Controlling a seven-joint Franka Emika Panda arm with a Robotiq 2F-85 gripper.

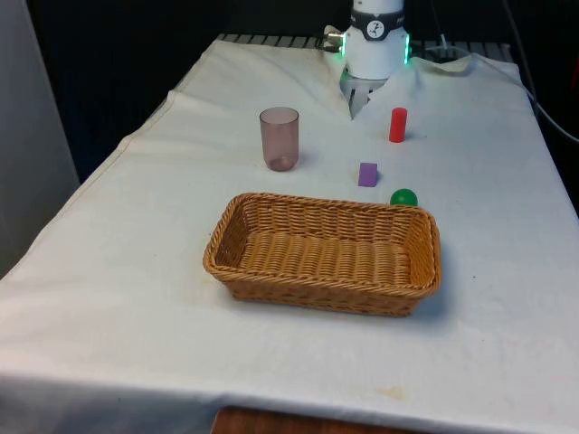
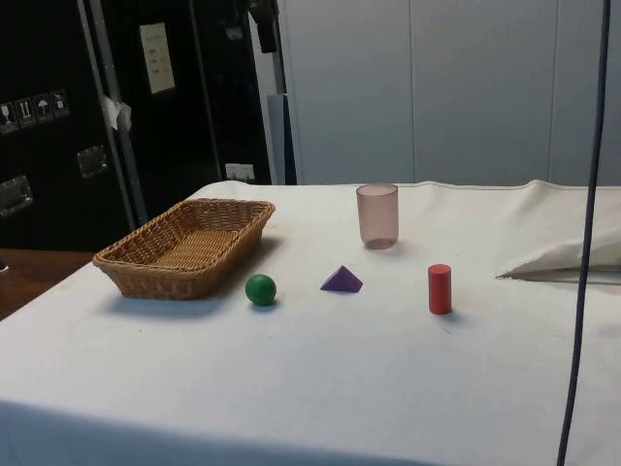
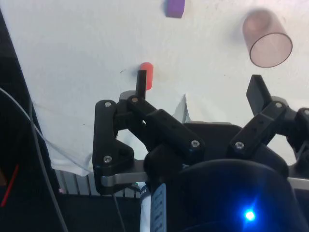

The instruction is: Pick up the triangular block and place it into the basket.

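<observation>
The purple triangular block (image 1: 367, 174) (image 2: 342, 281) (image 3: 175, 7) lies on the white cloth just beyond the far rim of the wicker basket (image 1: 317, 294) (image 2: 165, 282). My gripper (image 1: 362, 101) (image 3: 200, 87) hangs open at the far end of the table, well behind the block, with nothing between its fingers (image 3: 142, 81). In the wrist view one finger overlaps the red cylinder (image 3: 147, 75).
A red cylinder (image 1: 397, 125) (image 2: 440, 288) stands upright near the gripper. A green ball (image 1: 403, 197) (image 2: 260, 289) rests by the basket's far corner. A translucent pink cup (image 1: 280, 137) (image 2: 377, 216) (image 3: 267, 38) stands towards the front view's left. A cable (image 2: 582, 291) hangs in the side view.
</observation>
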